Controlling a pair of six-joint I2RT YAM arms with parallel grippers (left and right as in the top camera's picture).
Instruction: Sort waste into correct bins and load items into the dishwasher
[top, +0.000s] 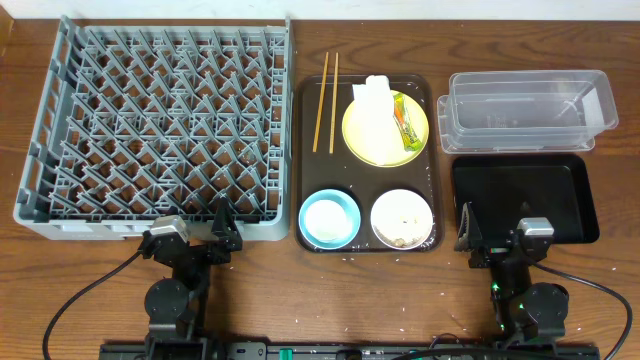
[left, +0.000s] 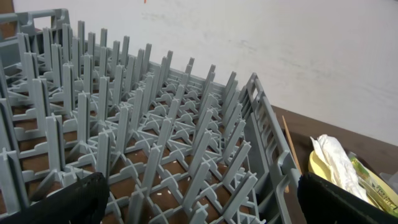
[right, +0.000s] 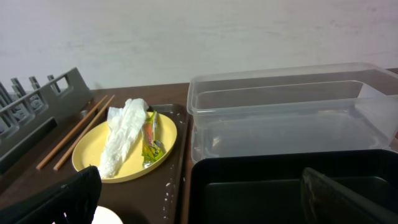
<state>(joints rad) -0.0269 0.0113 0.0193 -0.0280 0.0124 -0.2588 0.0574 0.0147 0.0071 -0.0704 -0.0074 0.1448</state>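
The grey dish rack (top: 160, 130) fills the left. On a brown serving tray, a yellow plate (top: 385, 148) holds a white napkin (top: 372, 112) and a green-and-orange wrapper (top: 406, 120). Chopsticks (top: 326, 88) lie left of the plate. A light blue bowl (top: 329, 218) and a white bowl (top: 402, 212) with crumbs (top: 404, 238) sit in front. The clear tub (top: 525, 105) and black tray (top: 525, 195) are at the right. My left gripper (left: 199, 205) is open over the rack's near edge. My right gripper (right: 205, 199) is open at the black tray's (right: 261, 186) near left corner. No small white cup shows.
The brown serving tray (top: 310, 160) lies between the rack and the bins. Small white crumbs dot the table in front of it. The rack's right wall (left: 267, 143) stands close to the serving tray. A pale wall runs behind the table.
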